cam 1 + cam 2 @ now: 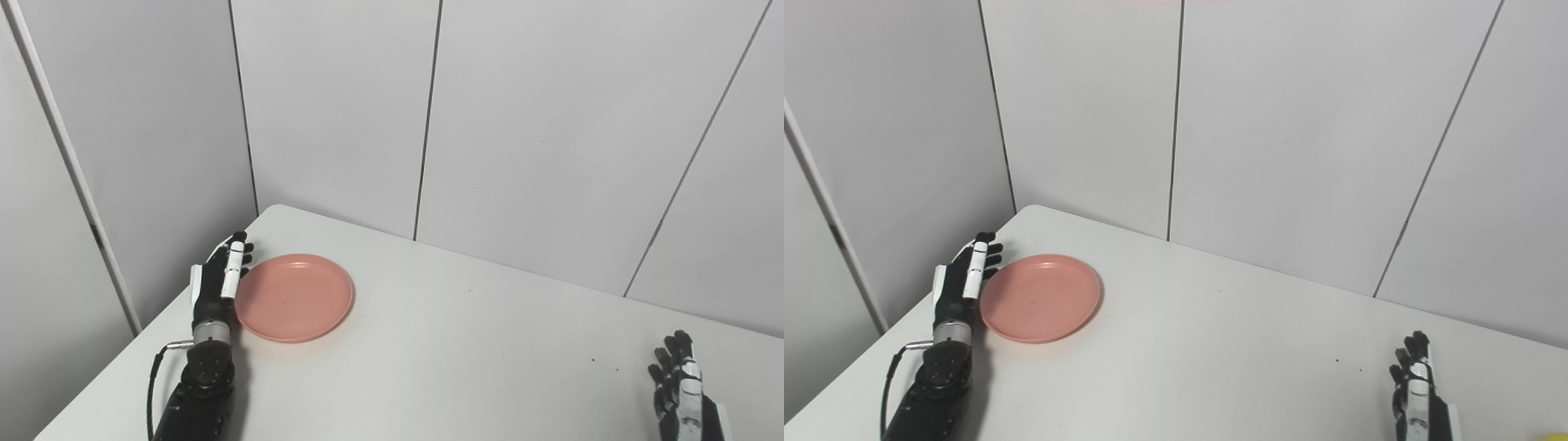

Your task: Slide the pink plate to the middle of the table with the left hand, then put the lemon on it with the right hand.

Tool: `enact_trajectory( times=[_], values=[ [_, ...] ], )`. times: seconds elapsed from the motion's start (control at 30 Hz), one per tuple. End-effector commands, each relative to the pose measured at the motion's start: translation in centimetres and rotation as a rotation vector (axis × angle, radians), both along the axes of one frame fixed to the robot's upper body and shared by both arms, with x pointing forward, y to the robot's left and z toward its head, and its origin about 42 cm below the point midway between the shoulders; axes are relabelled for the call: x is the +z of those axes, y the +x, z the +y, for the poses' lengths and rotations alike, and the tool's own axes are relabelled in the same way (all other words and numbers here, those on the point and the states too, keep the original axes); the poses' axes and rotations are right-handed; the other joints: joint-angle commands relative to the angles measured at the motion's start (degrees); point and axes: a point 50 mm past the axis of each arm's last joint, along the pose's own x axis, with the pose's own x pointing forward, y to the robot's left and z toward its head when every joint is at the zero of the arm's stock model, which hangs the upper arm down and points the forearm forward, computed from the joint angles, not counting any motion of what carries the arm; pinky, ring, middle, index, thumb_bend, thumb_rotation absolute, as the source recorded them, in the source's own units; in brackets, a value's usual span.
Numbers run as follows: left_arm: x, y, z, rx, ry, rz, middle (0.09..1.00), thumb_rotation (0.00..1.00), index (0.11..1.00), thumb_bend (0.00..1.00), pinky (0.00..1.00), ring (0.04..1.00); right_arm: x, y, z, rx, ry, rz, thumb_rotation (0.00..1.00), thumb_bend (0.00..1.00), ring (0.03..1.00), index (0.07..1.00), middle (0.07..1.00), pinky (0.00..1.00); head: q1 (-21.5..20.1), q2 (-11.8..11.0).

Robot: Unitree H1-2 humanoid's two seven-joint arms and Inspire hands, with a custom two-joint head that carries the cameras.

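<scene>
The left hand (220,275), fingers straight and holding nothing, stands against the plate's (294,297) left rim to push it. The right hand (1415,383) waits with fingers apart near the lemon (1552,437), a yellow bit at the frame's edge.

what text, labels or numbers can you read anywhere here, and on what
None: no readable word, label, brand, number or sign in either view.
pink plate: plain, no print.
left hand and right hand: black and white, no lettering visible.
table: bare white, only a few dark specks.
wall panels: plain grey with seams.
A sliver of yellow at the right eye view's bottom corner shows no text.
</scene>
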Motion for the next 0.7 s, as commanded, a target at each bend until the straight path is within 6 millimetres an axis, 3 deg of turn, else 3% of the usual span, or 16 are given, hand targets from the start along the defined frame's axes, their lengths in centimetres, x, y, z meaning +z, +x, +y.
enact_trajectory(
  times=[0.0,0.37,0.67],
  values=[
    [2.7,1.4,0.7,-0.009,0.032,-0.082,0.772,1.00,0.762,0.57,0.76,0.768,-0.7,-0.4,-0.7,-0.005,-0.014,0.015,1.00,0.62,1.000,1.000,1.000,1.00,0.05,0.07],
    [2.2,2.0,-0.2,-0.066,-0.015,-0.078,0.790,1.00,0.785,0.58,0.76,0.787,-0.5,-0.3,-0.5,-0.011,-0.011,0.014,1.00,0.62,0.999,1.000,1.000,1.00,-0.18,0.06],
    [3.0,2.5,-2.6,-0.206,-0.059,-0.069,0.823,1.00,0.818,0.59,0.84,0.834,-0.3,-0.6,-0.5,-0.015,-0.008,0.014,1.00,0.62,0.998,1.000,0.994,1.00,-0.08,0.10]
  ],
)
